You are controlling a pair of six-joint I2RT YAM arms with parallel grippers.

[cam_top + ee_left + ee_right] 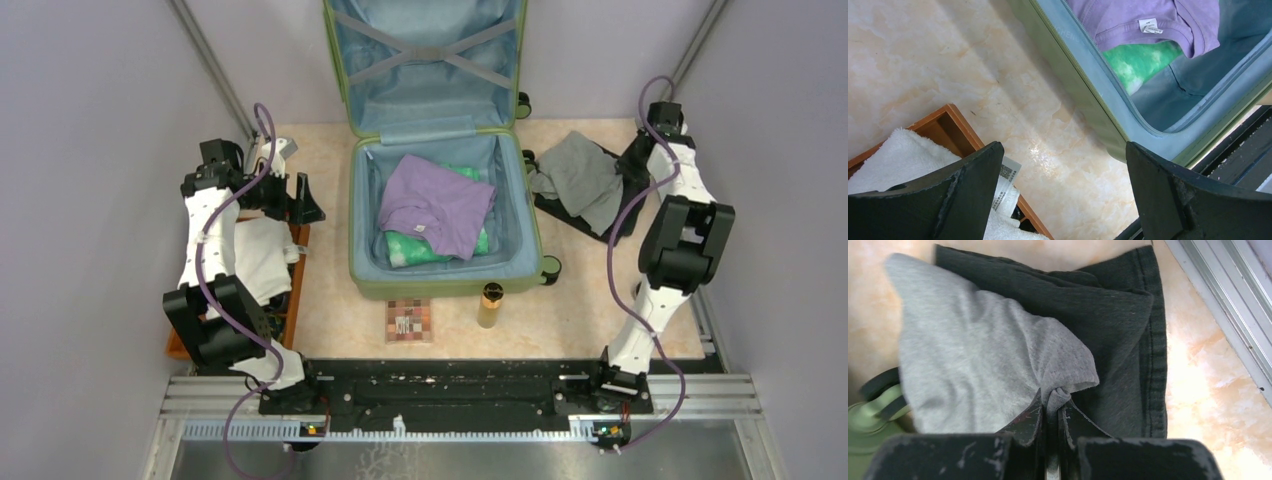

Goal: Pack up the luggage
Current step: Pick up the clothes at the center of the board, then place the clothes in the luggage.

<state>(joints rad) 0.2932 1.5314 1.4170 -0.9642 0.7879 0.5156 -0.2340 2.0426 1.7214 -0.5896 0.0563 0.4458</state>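
The luggage (440, 288) lies open in the middle, its lid upright at the back. Inside it a purple shirt (440, 205) lies over a green tie-dye garment (425, 248). To its right, a grey garment (585, 178) rests on a dark garment (612, 228). My right gripper (1053, 405) is shut on a bunched fold of the grey garment (973, 355), above the dark garment (1118, 340). My left gripper (1063, 146) hangs wide open and holds nothing, over the floor between the luggage wall (1088, 105) and a wooden tray (955, 125).
The wooden tray (298, 290) at the left holds a white towel (262, 255) with a label. An amber bottle (490, 305) and a small checkered palette (408, 320) lie in front of the luggage. A metal rail (450, 385) runs along the near edge, and walls close in both sides.
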